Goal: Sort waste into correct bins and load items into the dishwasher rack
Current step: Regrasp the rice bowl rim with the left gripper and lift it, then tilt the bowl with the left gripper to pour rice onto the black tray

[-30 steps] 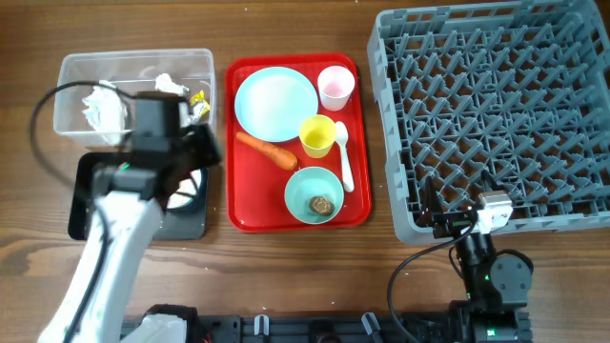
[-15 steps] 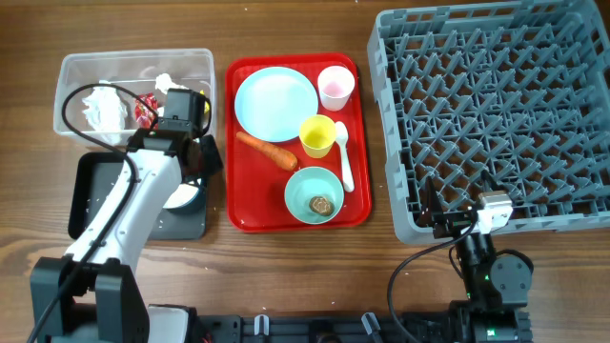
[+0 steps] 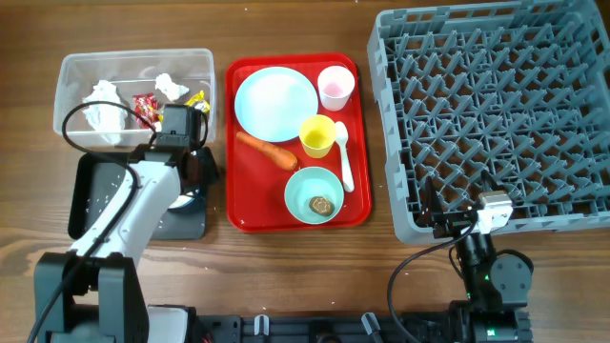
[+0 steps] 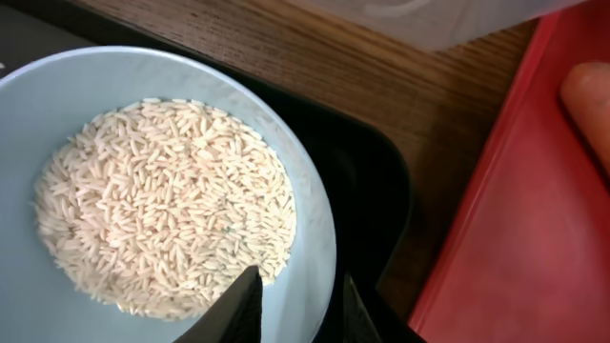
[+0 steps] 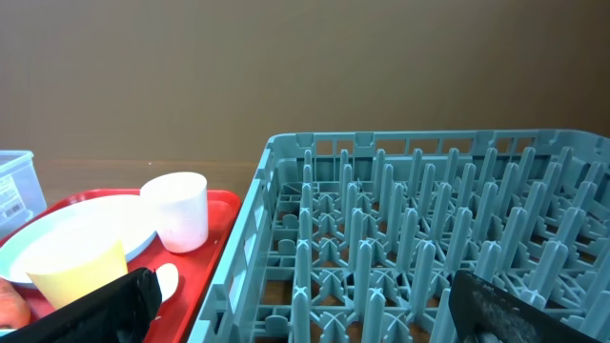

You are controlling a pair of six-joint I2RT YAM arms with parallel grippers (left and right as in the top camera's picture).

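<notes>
Left arm seemingly hides most of 1 bowl.

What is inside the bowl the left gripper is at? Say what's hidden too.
White rice grains lie in the bowl, not yet gripped at its rim by the left gripper. They hide its bottom.

The left arm is being shown as white casing with black joints and a looping black cable, while the right arm is being seen as black with a white block.

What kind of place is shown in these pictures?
Likely a robot test bench staged as a dish-clearing station rather than a real kitchen: a wooden table, a grey dishwasher rack, a red serving tray and a clear waste tub.
</notes>
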